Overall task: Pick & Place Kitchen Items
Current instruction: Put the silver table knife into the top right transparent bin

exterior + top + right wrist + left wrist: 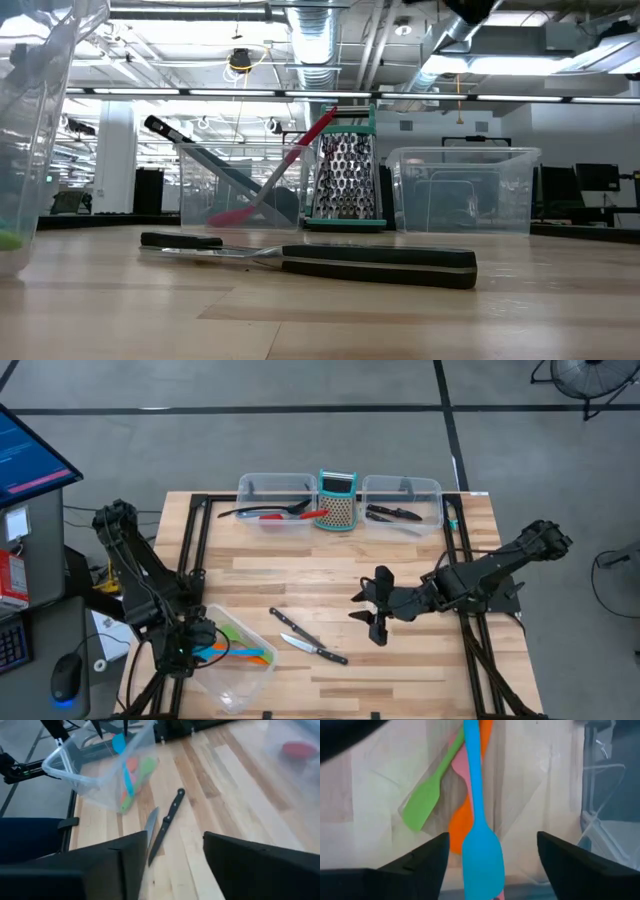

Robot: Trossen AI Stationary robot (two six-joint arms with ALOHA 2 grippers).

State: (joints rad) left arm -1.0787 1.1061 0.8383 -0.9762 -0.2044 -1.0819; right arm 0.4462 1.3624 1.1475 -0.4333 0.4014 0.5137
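A pale wood-plank tabletop (400,650) on a dark frame stands on a grey floor crossed by dark lines. The low view looks level over the planks into a large bright room with ceiling ducts and light strips.

At the far edge a teal-framed grater (338,502) stands between two clear tubs: the left tub (273,490) holds a red spoon (300,515) and dark utensils, the right tub (402,492) a black-handled knife (393,513).

Near the middle lie two black-handled knives (307,640), side by side, touching nothing else.

The left gripper (190,645) hangs over a third clear tub (240,685) at the near left corner. Its jaws stand wide apart, holding nothing. Below them lie a blue spatula (479,835), an orange one (460,827), a pink one (461,762) and a green one (422,805).

The right gripper (372,610) hovers right of the knives, jaws parted and empty.
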